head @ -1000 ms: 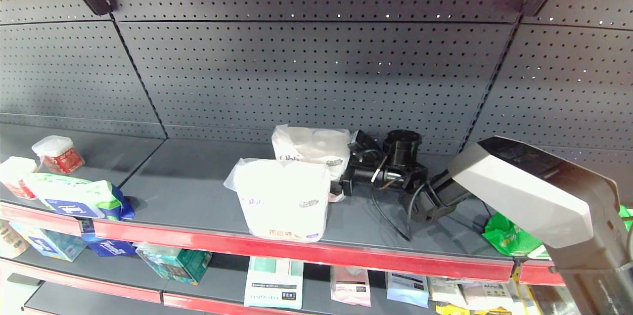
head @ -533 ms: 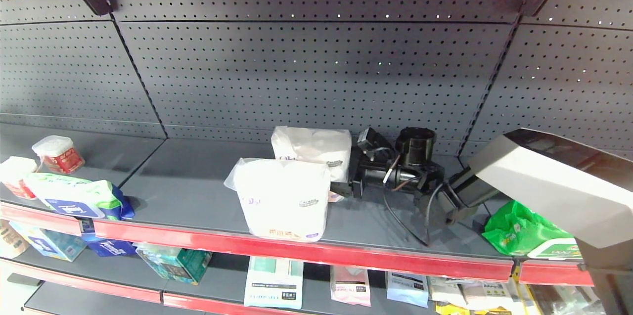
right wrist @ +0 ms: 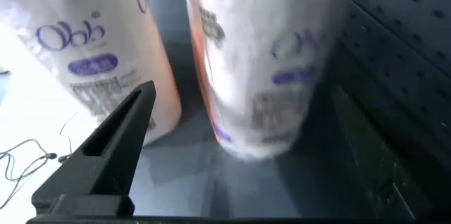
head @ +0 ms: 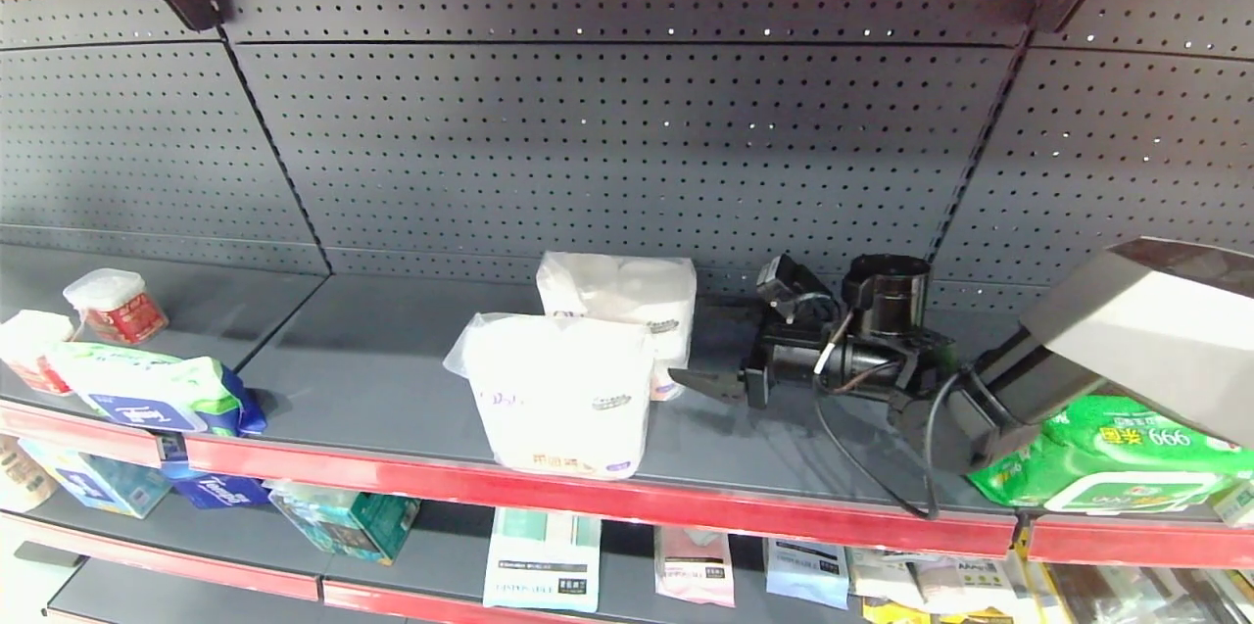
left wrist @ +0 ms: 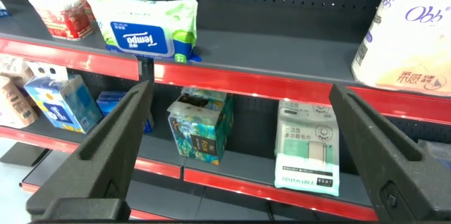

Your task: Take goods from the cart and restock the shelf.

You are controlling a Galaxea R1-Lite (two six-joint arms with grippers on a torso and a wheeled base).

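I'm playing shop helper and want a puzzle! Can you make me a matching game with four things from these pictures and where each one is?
Things:
1. front white pack
2. red-labelled tub
3. green wipes pack
4. right gripper

Places or states:
A. open and empty, just right of the rear white pack
B. left end of the shelf
C. middle of the shelf, at its front edge
D. right end of the shelf

Pairs: 1-C, 2-B, 3-D, 4-A.
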